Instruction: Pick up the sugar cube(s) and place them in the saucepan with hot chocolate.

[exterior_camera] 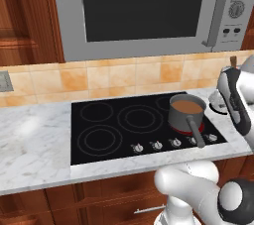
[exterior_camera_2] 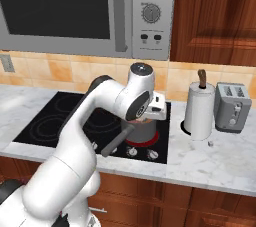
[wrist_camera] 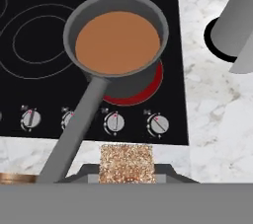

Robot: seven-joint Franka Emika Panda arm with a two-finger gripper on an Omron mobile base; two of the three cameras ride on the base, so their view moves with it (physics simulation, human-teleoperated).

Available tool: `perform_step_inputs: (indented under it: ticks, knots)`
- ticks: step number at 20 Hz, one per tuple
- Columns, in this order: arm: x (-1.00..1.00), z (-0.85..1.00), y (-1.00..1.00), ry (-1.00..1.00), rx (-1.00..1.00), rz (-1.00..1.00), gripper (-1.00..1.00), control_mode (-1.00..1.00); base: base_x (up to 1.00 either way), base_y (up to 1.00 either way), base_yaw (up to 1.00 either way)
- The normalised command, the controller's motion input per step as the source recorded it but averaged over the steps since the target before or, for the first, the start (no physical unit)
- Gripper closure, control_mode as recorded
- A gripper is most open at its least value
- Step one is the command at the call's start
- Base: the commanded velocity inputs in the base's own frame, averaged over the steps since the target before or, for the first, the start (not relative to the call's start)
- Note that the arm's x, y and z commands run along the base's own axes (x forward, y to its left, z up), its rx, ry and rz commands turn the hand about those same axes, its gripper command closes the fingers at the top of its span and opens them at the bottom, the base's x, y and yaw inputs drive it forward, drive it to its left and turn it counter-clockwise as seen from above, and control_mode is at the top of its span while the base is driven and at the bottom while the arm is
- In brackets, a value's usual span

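The saucepan with hot chocolate (wrist_camera: 117,45) sits on the front right burner of the black cooktop (exterior_camera: 114,125), its brown liquid level and its long grey handle (wrist_camera: 76,129) reaching toward the front edge of the tabletop (exterior_camera: 34,144). A glowing red ring shows under its base on the side nearest the knobs (wrist_camera: 114,122).

In the hand view a sugar cube (wrist_camera: 127,163), a speckled tan block, sits between the fingers (wrist_camera: 89,174) of the gripper (wrist_camera: 127,178); they are closed narrowly on its two sides and hold it above the front edge of the tabletop, just short of the knob row. The cube's lower part and the fingertips are cut off at the bottom of that view, so I cannot make out how deep the grip goes.

From the right base view the arm's wrist blocks most of the pan, leaving only part of the wall and handle (exterior_camera_2: 116,143) showing, and the cube is hidden. From the left base view the hand is cut off at the right edge.

A paper-towel roll (exterior_camera_2: 200,111) stands on the tabletop right of the cooktop, with a toaster (exterior_camera_2: 232,107) just beyond it. A small pale speck (exterior_camera_2: 210,143) lies in front of the roll, too small to identify.
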Motion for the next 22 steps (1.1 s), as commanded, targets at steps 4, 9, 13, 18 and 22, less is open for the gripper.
perform_step_inputs:
  ticks: [4, 9, 13, 18, 22]
  knots:
    - [0.64, 0.00, 0.46, 0.00, -0.09, 0.00, 1.00, -1.00, 0.00, 0.00, 0.00]
    - [0.44, -0.03, 0.24, 0.00, -0.06, -0.01, 1.00, -1.00, 0.00, 0.00, 0.00]
    - [0.38, -0.01, 0.12, -0.02, 0.00, 0.00, 1.00, -1.00, 0.00, 0.00, 0.00]
    - [0.21, -0.13, 0.02, -0.01, -0.01, 0.00, 1.00, -1.00, 0.00, 0.00, 0.00]
    - [0.00, 0.00, 0.00, 0.00, -0.03, 0.00, 1.00, -1.00, 0.00, 0.00, 0.00]
